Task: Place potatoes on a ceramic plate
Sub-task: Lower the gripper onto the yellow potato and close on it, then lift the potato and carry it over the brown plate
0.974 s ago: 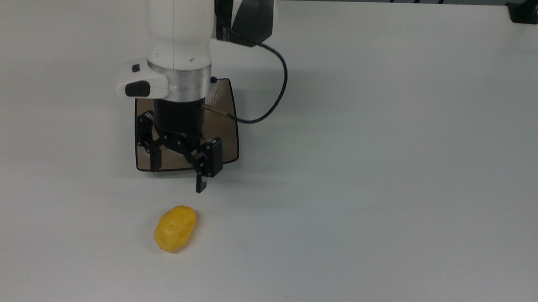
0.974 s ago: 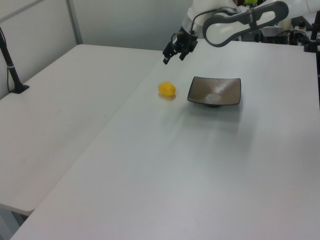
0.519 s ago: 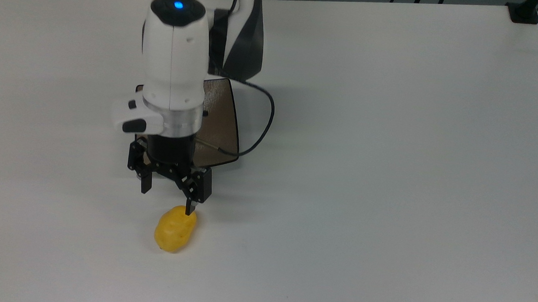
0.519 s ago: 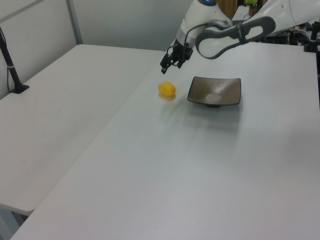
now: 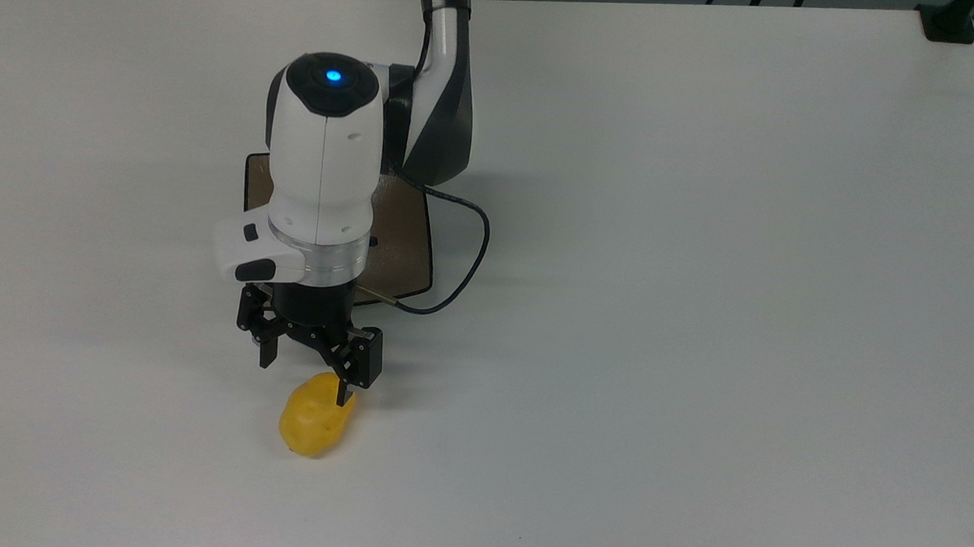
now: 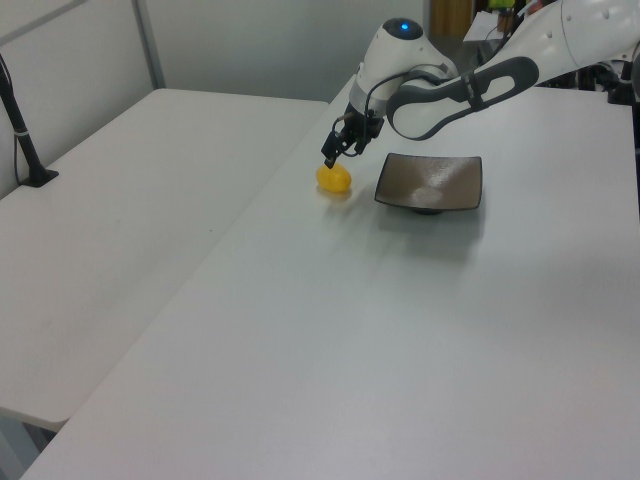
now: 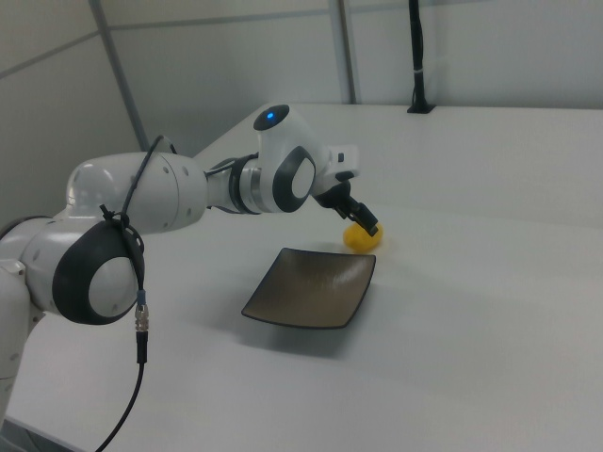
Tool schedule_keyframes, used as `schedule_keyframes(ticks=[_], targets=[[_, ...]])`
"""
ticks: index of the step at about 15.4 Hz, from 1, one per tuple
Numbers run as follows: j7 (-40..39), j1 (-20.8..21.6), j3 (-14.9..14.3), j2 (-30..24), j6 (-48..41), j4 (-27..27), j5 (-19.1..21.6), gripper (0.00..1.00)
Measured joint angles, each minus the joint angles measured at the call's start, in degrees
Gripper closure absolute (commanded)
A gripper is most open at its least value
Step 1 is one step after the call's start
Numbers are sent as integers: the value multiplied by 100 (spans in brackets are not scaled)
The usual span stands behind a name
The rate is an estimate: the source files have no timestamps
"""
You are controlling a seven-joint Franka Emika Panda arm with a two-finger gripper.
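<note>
A bright yellow oval potato [image 5: 315,421] [image 6: 334,179] [image 7: 362,237] lies on the white table, below the plate in the top view. The brown square ceramic plate [image 5: 405,240] [image 6: 432,183] [image 7: 311,285] is bare and partly hidden by the arm in the top view. My gripper [image 5: 305,381] [image 6: 333,158] [image 7: 364,222] hangs open just above the potato's upper end, pointing down. One fingertip [image 5: 343,395] overlaps the potato's top edge in the top view; the other finger [image 5: 267,352] stands to its left.
A black cable [image 5: 462,264] loops from the wrist over the table to the top view's right of the plate. A black post [image 6: 22,130] stands clamped on the neighbouring table at the left view's left. White table [image 5: 703,276] stretches wide to the top view's right.
The arm has come off the plate toward the potato and dropped lower. The open gripper went from over the plate's near edge to just above the potato. Potato and plate stayed put.
</note>
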Motion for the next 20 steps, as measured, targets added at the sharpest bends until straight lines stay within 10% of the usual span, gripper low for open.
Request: schedule_keyframes(ticks=[8,12,20], targets=[[194,-88,73,574,0,492,-490,2],[667,-155,291,724,0,557,-1143,58],[1036,-292,471,796,0,688,-1483,60]])
